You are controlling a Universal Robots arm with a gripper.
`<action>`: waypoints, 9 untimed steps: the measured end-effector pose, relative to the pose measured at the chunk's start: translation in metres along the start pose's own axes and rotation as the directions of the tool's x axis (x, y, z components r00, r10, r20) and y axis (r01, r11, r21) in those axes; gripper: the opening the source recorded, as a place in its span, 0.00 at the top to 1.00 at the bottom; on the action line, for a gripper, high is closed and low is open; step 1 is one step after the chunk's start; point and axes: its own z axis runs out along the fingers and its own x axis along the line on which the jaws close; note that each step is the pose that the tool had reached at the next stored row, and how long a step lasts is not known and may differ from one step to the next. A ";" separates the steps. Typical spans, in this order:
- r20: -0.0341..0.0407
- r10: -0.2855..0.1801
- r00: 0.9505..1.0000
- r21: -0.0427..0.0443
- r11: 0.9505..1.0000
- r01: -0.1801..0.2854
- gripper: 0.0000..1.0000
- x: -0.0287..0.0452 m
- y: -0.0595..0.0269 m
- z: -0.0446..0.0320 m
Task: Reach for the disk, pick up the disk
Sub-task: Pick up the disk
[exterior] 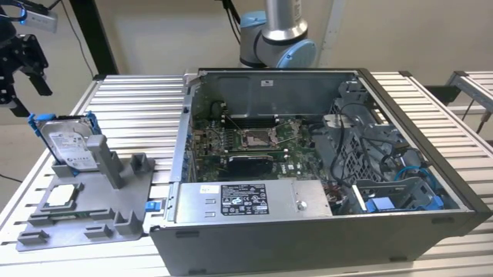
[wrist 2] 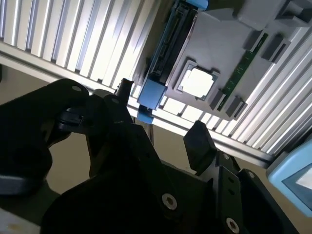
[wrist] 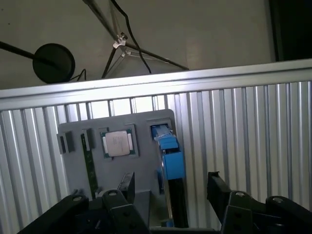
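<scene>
Matte black gripper [wrist: 170,187] linkage sits closest in both wrist views. I record its two blocky fingers [wrist: 214,187] spread wide apart, with nothing held between them. In the exterior view the gripper [exterior: 29,99] hangs above the disk [exterior: 69,144] and toward the exterior view's left of it, clear of contact.

I find the disk, a flat rectangular silver-metal slab with a white label and blue plastic rails, standing on edge in a slot of the grey moulded fixture plate [exterior: 115,205], against a grey post. In the first wrist view it shows edge-on [wrist: 168,156].

A square silver chip [exterior: 62,196] lies flat in a recess of the same plate, and a narrow green memory stick [wrist: 89,161] lies beside it. The plate rests on a ribbed aluminium table [exterior: 138,104]. An open computer case [exterior: 324,236] stands just beside the plate, on the exterior view's right.
</scene>
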 end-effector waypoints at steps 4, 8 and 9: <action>0.000 -0.009 1.000 -0.001 1.000 0.009 0.00 -0.0002 -0.0004 0.0066; 0.001 -0.036 0.999 -0.005 0.999 0.036 0.00 -0.0003 -0.0027 0.0115; 0.001 -0.044 0.999 -0.006 0.999 0.044 0.00 -0.0004 -0.0039 0.0128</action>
